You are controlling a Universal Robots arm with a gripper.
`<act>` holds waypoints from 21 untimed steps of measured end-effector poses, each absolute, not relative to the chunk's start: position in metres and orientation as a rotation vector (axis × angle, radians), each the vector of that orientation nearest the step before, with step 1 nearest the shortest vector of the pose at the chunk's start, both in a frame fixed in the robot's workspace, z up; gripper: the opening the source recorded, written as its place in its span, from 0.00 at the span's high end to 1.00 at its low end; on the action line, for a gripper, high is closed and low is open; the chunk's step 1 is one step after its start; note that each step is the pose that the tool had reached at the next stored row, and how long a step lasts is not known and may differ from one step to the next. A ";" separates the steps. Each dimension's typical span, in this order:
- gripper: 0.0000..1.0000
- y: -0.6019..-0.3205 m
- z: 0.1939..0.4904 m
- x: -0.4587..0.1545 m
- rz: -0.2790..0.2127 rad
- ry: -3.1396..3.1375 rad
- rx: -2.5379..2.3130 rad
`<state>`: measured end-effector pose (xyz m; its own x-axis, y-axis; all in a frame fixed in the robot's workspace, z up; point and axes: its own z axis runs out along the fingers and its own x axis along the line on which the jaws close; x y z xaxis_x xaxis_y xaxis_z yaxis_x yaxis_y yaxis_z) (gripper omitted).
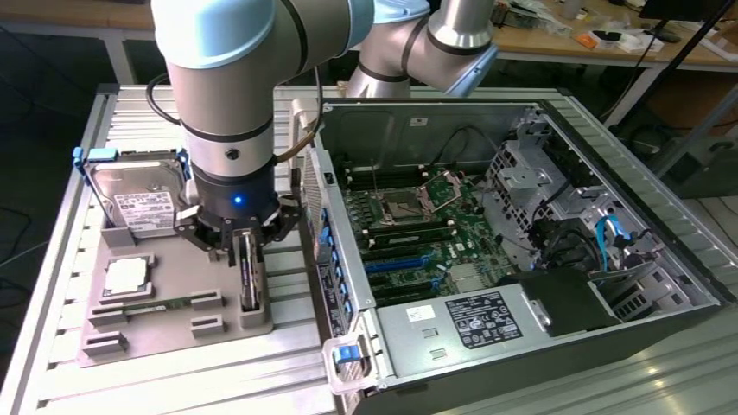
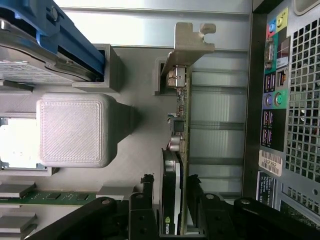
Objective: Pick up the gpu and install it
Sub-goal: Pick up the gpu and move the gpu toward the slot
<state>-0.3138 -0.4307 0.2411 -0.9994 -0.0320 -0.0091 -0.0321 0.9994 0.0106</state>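
**One skinny card, not much elbow room**

Spotted the gpu [image 2: 179, 145] on edge in the grey holder [image 1: 173, 268] on the table [image 1: 58, 294], silver bracket [image 2: 192, 42] at the end away from the wrist. Caught the jaws part open astride its fan end, slivers of gap either side, nothing gripped. Looked light and stiff but fragile; best pinched on the flat faces, clear of the chips. Sat just beside the case [image 2: 300, 100] wall; seemed to leave open room straight up only.
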 end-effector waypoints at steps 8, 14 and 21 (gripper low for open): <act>0.70 -0.431 0.241 -0.314 0.017 3.132 -0.050; 0.73 -0.431 0.241 -0.314 0.017 3.132 -0.050; 0.73 -0.431 0.241 -0.314 0.017 3.132 -0.050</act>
<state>-0.3138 -0.4307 0.2411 -0.9994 -0.0320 -0.0092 -0.0321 0.9994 0.0108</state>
